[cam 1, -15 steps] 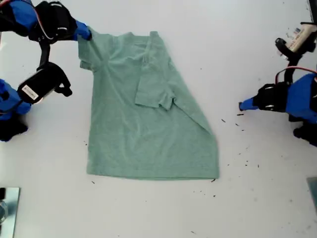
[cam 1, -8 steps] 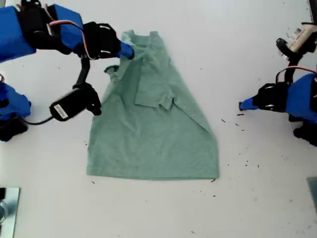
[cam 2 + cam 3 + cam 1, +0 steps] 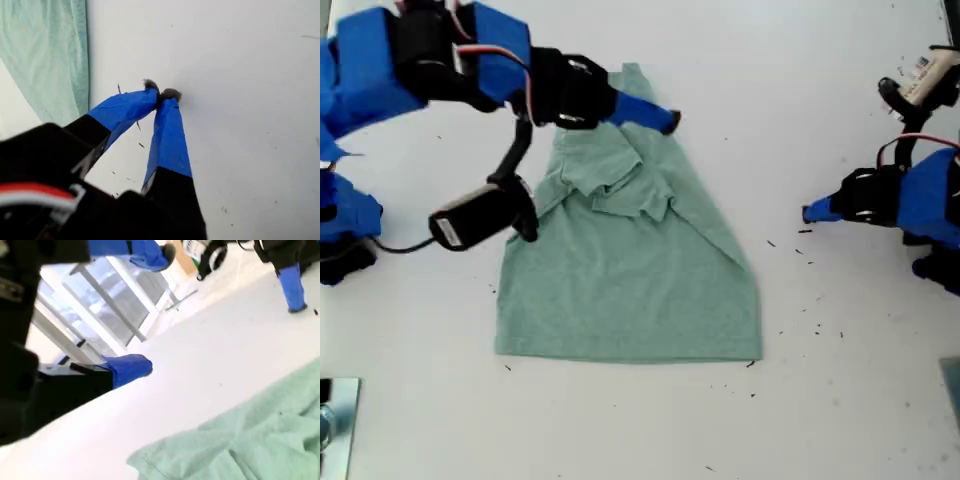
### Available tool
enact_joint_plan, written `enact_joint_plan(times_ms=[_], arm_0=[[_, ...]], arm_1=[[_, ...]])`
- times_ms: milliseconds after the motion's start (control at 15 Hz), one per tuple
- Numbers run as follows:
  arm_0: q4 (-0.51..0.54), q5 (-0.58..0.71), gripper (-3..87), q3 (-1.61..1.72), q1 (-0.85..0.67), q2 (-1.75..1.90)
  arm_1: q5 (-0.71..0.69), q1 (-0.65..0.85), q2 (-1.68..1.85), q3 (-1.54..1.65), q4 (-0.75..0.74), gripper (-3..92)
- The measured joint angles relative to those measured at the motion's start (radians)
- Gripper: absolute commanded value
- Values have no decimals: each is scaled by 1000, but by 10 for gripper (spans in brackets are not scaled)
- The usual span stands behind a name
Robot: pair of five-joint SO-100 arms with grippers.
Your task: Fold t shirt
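The t shirt (image 3: 620, 280) lies on the white worktop (image 3: 840, 400), roughly at its centre. The hem runs straight and parallel to the worktop edge at the bottom of the exterior view. The collar end points toward the opposite edge.

Condition of the t shirt:
- The lower body is flat and smooth.
- The side on the exterior view's right is folded inward, which gives a slanted edge from the collar down to the hem corner.
- A sleeve (image 3: 632, 195) lies on the chest area, on top of the body cloth.
- The shoulder cloth on the exterior view's left is bunched and turned over toward the middle, with loose wrinkles just under the collar.

My second gripper (image 3: 655, 115) (image 3: 156, 309) is above the collar end of the t shirt, reaching in from the exterior view's left. Its blue fingers (image 3: 127, 369) are spread wide apart in the second wrist view. No cloth is visible between them; the t shirt is below the jaws. The black wrist camera (image 3: 480, 215) of this arm hangs over the worktop just beside the shirt's edge on the exterior view's left.

My first gripper (image 3: 808, 212) (image 3: 161, 94) is near the worktop edge on the exterior view's right, well apart from the t shirt. Its blue fingertips (image 3: 150, 97) are pressed together tip to tip with nothing between them. They point down at bare worktop.

Small dark specks (image 3: 817, 310) are scattered on the worktop between my first gripper and the hem corner.
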Motion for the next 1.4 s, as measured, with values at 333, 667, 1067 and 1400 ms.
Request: enact_joint_plan(times_ms=[333, 667, 1067, 1400], arm_0=[[-158, -189, -2, 887, -8, 732], [-273, -483, -2, 1626, 137, 1063], [-272, -479, -2, 1628, 141, 1085], [-196, -462, -2, 1629, 118, 1190]], arm_1=[[-43, 5, 0, 0, 0, 25], [-77, 6, 0, 0, 0, 25], [-127, -103, -595, -667, 176, 24], [-187, -296, -1431, -1641, 390, 153]])
